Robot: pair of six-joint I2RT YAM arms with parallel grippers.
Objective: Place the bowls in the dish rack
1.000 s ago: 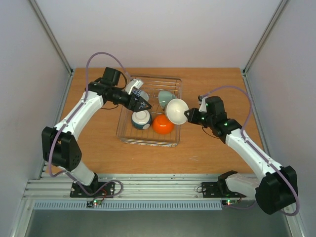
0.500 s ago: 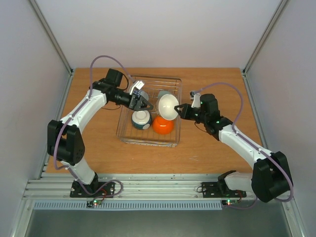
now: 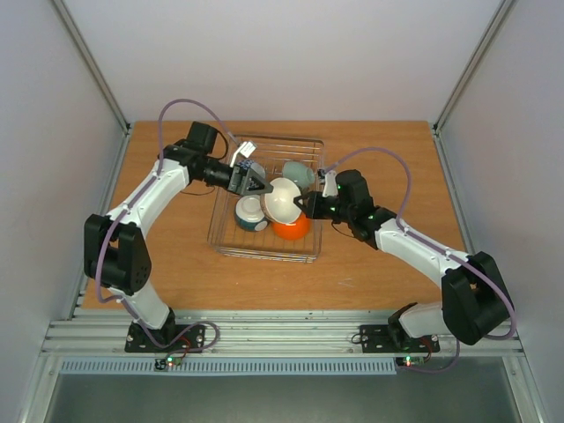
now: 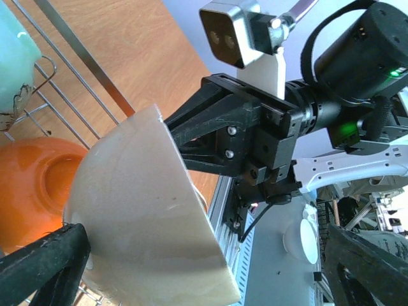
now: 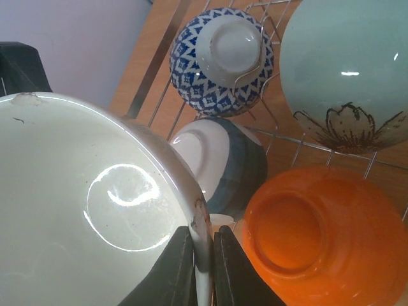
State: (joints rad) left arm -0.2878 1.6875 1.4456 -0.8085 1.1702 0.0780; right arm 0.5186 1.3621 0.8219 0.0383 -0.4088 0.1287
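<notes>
The silver wire dish rack (image 3: 264,255) stands mid-table. In it lie the orange bowl (image 3: 297,228), the dark blue bowl (image 3: 251,212), the mint green bowl (image 3: 300,173) and the patterned bowl (image 3: 253,167). My right gripper (image 3: 302,204) is shut on the rim of the beige bowl (image 3: 282,200) and holds it tilted over the rack, above the orange bowl. In the right wrist view my gripper (image 5: 204,258) pinches that rim, with the pale inside (image 5: 83,204) at left. My left gripper (image 3: 256,185) is open and empty just left of the beige bowl (image 4: 146,210).
The left wrist view shows the rack's wires (image 4: 83,57), the orange bowl (image 4: 32,185) and the mint bowl (image 4: 13,57) behind the beige one. In the right wrist view the patterned (image 5: 223,60), mint (image 5: 344,70), dark blue (image 5: 229,166) and orange (image 5: 319,236) bowls lie upside down or tilted.
My right gripper has carried the beige bowl leftward from the rack's right side to over the rack's middle. My left gripper has barely moved.
</notes>
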